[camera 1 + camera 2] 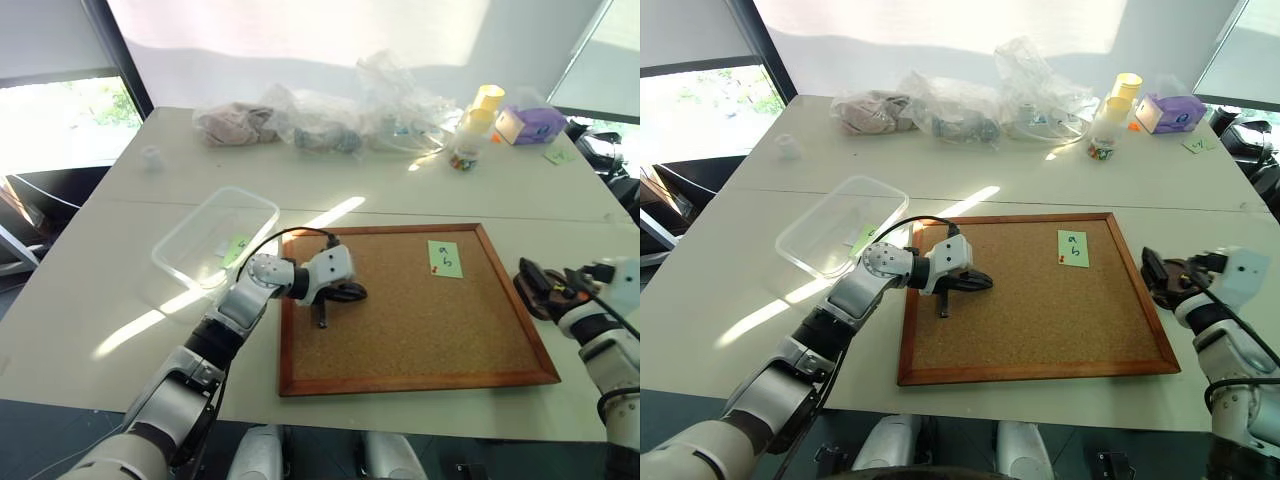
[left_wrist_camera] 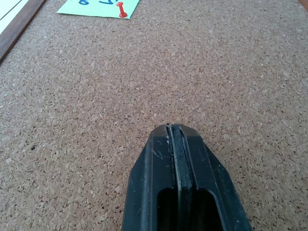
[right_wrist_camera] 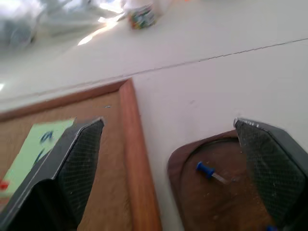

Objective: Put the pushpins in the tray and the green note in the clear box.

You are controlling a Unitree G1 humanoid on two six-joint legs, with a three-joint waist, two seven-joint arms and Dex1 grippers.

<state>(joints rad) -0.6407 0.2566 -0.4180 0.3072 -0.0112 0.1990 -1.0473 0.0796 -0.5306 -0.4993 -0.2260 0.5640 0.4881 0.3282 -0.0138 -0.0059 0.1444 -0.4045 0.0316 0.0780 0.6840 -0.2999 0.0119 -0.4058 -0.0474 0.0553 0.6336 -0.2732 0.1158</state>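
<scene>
Resting over the corkboard (image 1: 420,330), the left gripper (image 1: 322,322) has its two black fingers pressed fully together with nothing between them. The right gripper (image 3: 168,163) hangs past the board's right edge with its fingers spread wide and empty, above the brown tray (image 3: 211,192), which lies on the white table (image 1: 400,190) just beside the board's wooden frame and holds a blue pushpin (image 3: 208,170). A green note (image 1: 445,258) sits on the board's far right part, fixed by a red pushpin (image 2: 121,9); its blue handwriting is unreadable. The clear box (image 1: 215,238) stands left of the board, a green slip (image 1: 237,248) inside it.
</scene>
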